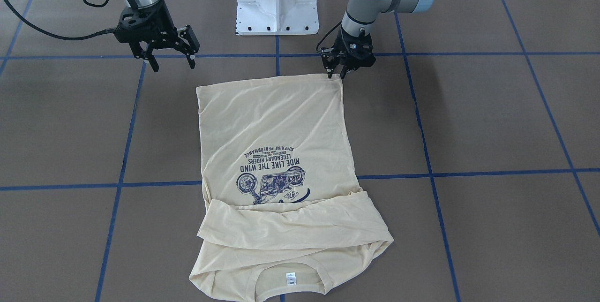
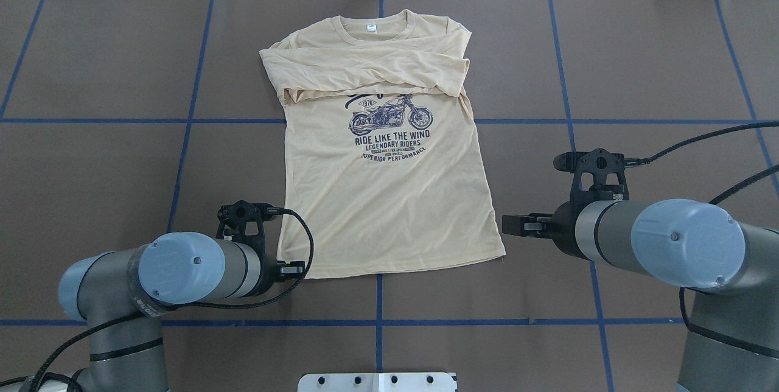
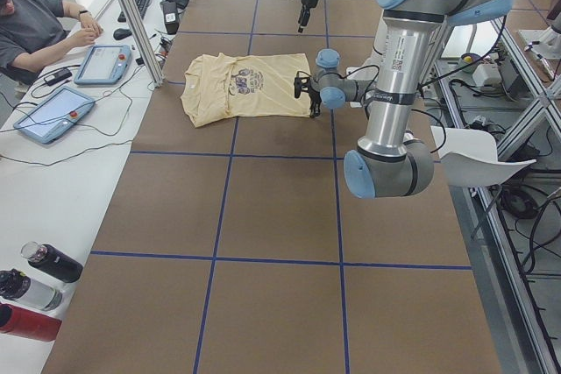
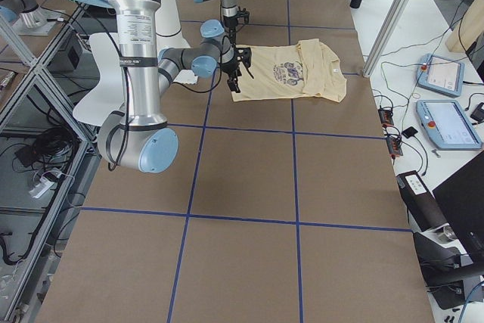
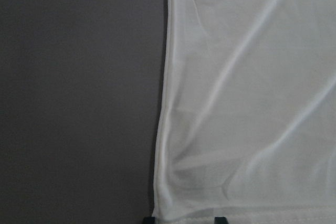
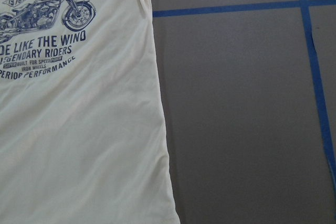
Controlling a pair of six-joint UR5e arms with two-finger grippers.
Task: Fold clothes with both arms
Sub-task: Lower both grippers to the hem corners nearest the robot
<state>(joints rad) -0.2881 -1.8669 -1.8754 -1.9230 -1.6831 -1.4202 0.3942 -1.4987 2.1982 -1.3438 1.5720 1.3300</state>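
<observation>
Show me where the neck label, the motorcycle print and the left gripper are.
neck label point(image 2: 370, 27), overhead exterior view, centre of the white tag.
motorcycle print point(image 2: 391, 117), overhead exterior view, the bike's body.
left gripper point(image 1: 337, 76), front-facing exterior view, midway between its fingertips.

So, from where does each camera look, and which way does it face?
Front-facing: across the table, facing the robot; T-shirt, left gripper, right gripper, white base.
Overhead: behind the robot, looking forward and down; left arm, right arm.
Exterior left: table's end; left arm near.
Exterior right: opposite end; right arm near.
Left wrist: down on the hem; fingertips.
Right wrist: down on the print; no gripper.
Shared: both wrist views see the T-shirt.
</observation>
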